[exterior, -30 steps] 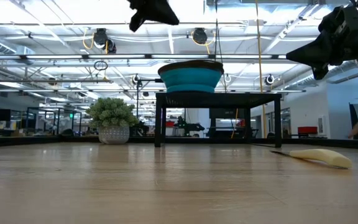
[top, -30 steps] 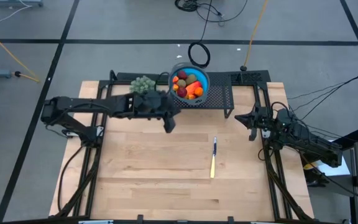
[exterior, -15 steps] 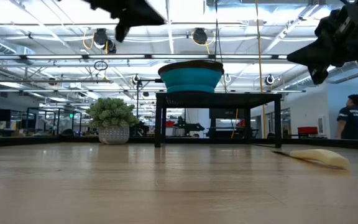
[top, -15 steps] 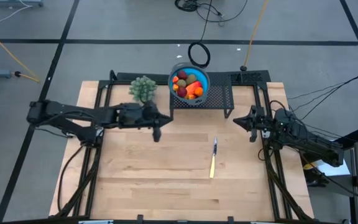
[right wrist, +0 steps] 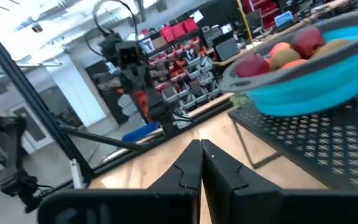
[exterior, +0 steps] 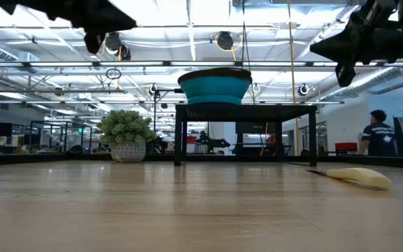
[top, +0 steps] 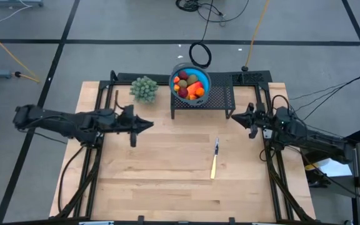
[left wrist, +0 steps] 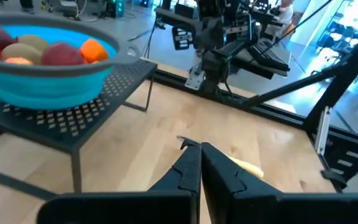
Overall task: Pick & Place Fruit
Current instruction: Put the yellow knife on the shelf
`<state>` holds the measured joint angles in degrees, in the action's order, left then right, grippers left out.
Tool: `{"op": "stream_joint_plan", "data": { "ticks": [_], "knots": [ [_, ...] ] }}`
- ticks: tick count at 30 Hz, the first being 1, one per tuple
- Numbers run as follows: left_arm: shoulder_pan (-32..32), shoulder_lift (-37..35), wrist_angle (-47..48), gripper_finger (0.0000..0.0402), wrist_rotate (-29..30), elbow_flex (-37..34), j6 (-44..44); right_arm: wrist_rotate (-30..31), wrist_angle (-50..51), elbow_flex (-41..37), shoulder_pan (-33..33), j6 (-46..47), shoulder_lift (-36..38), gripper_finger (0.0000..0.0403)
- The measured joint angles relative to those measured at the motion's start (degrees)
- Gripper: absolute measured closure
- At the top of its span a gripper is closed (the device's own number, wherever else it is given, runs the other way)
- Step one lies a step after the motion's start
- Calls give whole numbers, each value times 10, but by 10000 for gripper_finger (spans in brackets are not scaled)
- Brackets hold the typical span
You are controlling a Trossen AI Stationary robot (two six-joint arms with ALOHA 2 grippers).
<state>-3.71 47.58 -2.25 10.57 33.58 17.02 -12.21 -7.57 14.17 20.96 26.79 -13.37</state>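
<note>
Where heaped in blue bowl point(top: 204, 82), fruit point(top: 189, 85), red, orange, brownish-green

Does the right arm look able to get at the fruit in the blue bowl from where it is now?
Probably yes. The right gripper, shut and empty, hovers beside the black stand; the fruit lies uncovered in the open-topped blue bowl, nothing between.
</note>
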Motion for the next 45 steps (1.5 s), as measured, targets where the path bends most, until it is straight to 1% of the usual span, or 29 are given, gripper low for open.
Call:
{"op": "stream_joint_plan", "data": {
  "ticks": [2,5,9,12,15,18,22,28,32,36,42,45],
  "knots": [
    [-3,-30,3,394,0,-21,-2,1,-23,1,-11,8,-20,403],
    [-10,-69,0,400,0,-47,-4,1,-27,11,-34,17,-45,403],
    [-15,-112,-13,390,0,-83,-6,22,-29,38,-76,25,-80,403],
    [-20,-140,-22,390,-1,-106,-13,54,-29,67,-114,21,-110,403],
    [-27,-162,-22,399,-1,-123,-26,89,-24,99,-153,10,-142,403],
    [-33,-181,-21,396,-2,-138,-37,130,14,138,-193,8,-178,403],
    [-36,-196,-18,388,-2,-150,-40,181,65,191,-248,9,-234,403],
    [-36,-204,-19,400,-6,-164,-53,257,98,266,-331,14,-319,403],
    [-36,-211,-17,389,-16,-177,-53,305,121,307,-381,43,-370,403],
    [-36,-219,-8,386,-26,-183,-58,345,170,346,-420,97,-416,403],
    [-36,-237,6,400,-43,-184,-80,362,219,395,-452,182,-482,403],
    [-36,-252,8,392,-54,-184,-90,362,257,426,-461,224,-515,403]
  ]
}}
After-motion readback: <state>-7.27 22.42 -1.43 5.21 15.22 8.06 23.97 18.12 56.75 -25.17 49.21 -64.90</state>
